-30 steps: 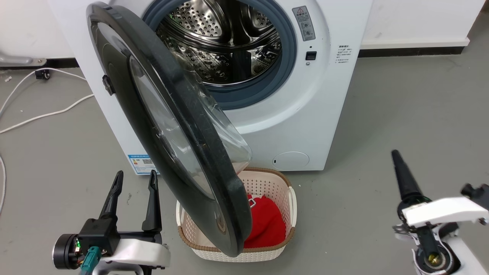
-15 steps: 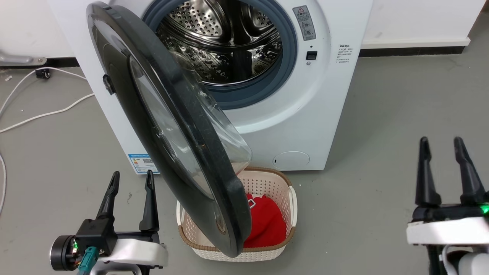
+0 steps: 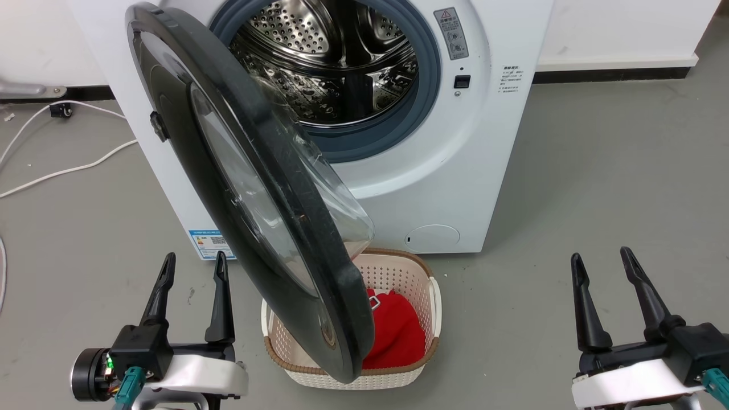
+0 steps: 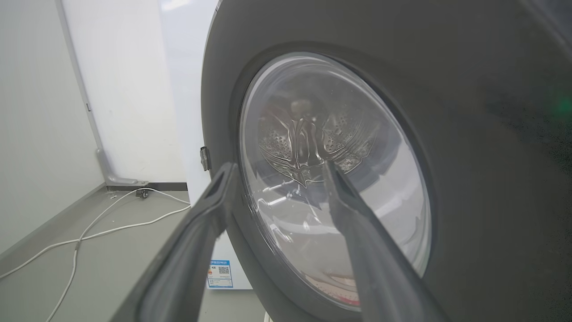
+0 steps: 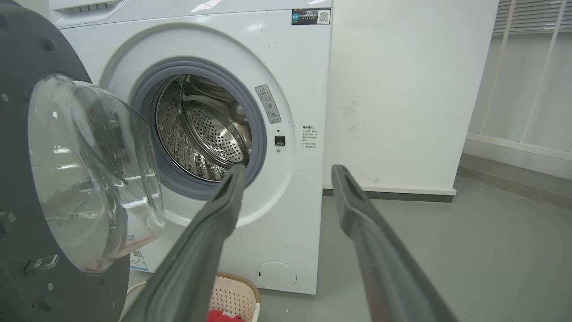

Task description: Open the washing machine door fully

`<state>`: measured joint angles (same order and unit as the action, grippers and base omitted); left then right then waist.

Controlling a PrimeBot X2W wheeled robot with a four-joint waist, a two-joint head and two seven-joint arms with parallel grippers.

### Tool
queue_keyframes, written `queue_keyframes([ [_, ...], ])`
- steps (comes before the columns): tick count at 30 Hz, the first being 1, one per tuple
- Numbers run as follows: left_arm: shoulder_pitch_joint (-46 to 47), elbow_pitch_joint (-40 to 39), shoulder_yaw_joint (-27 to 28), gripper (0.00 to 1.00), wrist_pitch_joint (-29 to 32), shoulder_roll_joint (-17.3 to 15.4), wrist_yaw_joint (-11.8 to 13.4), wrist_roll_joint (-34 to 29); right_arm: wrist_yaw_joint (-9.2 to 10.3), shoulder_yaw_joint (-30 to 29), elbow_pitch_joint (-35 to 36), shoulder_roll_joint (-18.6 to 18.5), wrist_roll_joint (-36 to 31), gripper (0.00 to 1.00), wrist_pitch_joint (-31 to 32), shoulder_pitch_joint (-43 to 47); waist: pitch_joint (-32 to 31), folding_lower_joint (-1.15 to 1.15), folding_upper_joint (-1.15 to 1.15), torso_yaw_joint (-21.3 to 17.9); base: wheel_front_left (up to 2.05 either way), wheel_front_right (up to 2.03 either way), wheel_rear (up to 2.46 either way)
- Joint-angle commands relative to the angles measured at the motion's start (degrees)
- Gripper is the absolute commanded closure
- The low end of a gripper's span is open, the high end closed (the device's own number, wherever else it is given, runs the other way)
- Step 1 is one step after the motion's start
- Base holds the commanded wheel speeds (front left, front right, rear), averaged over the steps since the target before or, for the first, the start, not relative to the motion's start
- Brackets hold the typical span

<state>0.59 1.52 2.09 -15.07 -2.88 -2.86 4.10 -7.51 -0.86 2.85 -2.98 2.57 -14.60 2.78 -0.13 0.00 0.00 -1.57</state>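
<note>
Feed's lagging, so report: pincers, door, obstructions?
Left pincer open, empty. Right pincer open, empty. Door standing open, not held. Laundry basket beneath door's edge.

Left gripper (image 3: 194, 259) at lower left, spread apart and empty, right gripper (image 3: 600, 255) at lower right, likewise spread

The washing machine door (image 3: 256, 188) juts between left hand (image 3: 194, 259) and drum (image 3: 336, 62).

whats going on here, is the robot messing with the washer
A two-armed robot is at the open washing machine door. The door stands swung well out from the drum opening, above a basket with a red cloth in it. Both grippers are open and touch nothing: the left gripper is low beside the door's outer face, the right gripper off to the other side.
</note>
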Motion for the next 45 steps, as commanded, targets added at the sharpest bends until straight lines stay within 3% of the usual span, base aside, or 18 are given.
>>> queue_keyframes([
  [1, 0.65, -0.13, 0.11, 0.00, -0.12, 0.01, -0.14, -0.36, 0.04, 0.12, -0.68, 0.18, 0.92, 0.00, -0.28, -0.34, -0.03, 0.00, 0.00, -0.10, 0.00, 0.00, 0.00],
  [7, 0.85, 0.12, 0.10, 0.00, -0.12, 0.01, -0.52, -0.39, 0.04, -0.23, -1.88, 0.19, 2.56, 0.00, -0.50, -1.09, -0.07, 0.00, 0.00, -0.05, 0.00, 0.00, 0.00],
  [8, 0.75, 0.14, 0.11, 1.00, -0.12, 0.01, -0.70, 0.29, 0.04, -0.40, -2.19, 0.19, 3.29, 0.00, -0.56, -1.20, -0.07, 0.00, 0.00, -0.01, 0.00, 0.00, 0.00],
  [14, 1.45, -3.06, 0.71, 1.00, -0.12, 0.01, -0.35, 0.55, 0.04, -0.47, -2.38, 0.20, 3.78, 0.00, -0.58, -1.49, 0.23, 0.00, 0.00, -0.03, 0.00, 0.00, 0.00],
  [22, 6.23, -17.08, 1.73, 1.00, -0.12, 0.01, 0.15, 0.80, 0.04, -0.42, -2.77, 0.19, 4.82, 0.00, -0.61, -1.64, 0.65, 0.00, 0.00, 0.24, 0.00, 0.00, 0.00],
  [26, 9.48, -25.39, -1.28, 1.00, -0.11, 0.02, -0.63, 1.18, 0.04, -0.24, -3.08, 0.19, 5.09, 0.00, -0.61, -1.72, 0.60, 0.00, 0.00, 0.23, 0.00, 0.00, 0.00],
  [30, 10.85, -28.94, -8.46, 1.00, -0.10, 0.02, -1.80, 2.10, 0.04, -0.10, -3.50, 0.19, 5.47, 0.00, -0.61, -1.85, 0.40, 0.00, 0.00, 0.04, 0.00, 0.00, 0.00],
  [38, 6.24, -20.69, -25.98, 1.00, -0.11, -0.03, -3.90, 5.57, 0.04, 0.29, -4.52, 0.19, 6.21, 0.00, -0.60, -1.78, -0.23, 0.00, 0.00, -0.56, 0.00, 0.00, 0.00],
  [45, 1.55, -9.97, -29.59, 1.00, 4.21, -0.19, -3.17, 8.37, 0.04, 0.51, -5.32, 0.20, 7.05, 0.00, -0.59, -0.64, -0.55, 0.00, 0.00, -0.17, 0.00, 0.00, 0.00],
])
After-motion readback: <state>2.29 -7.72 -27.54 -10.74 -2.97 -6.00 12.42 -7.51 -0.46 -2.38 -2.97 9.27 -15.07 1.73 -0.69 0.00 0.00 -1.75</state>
